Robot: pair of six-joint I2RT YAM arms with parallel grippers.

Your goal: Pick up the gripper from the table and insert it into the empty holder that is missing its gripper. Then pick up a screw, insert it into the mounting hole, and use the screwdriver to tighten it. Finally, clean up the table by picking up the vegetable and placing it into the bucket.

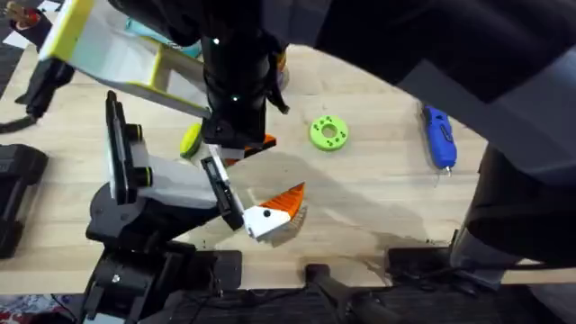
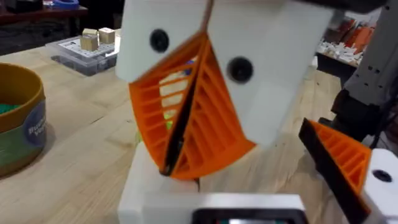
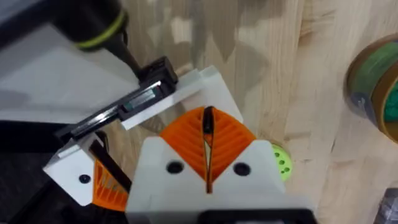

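Jaws of the right gripper clench a small dark screw, just above the holder.

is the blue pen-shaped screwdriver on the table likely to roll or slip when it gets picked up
The blue pen-shaped electric screwdriver looks rounded and lies flat on the wooden table, so a nudge may roll it. Its smooth plastic-looking body could slip in a narrow pinch. It appears rigid, so it probably won't bend.

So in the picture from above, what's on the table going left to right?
The vegetable → the green disc with holes → the screwdriver.
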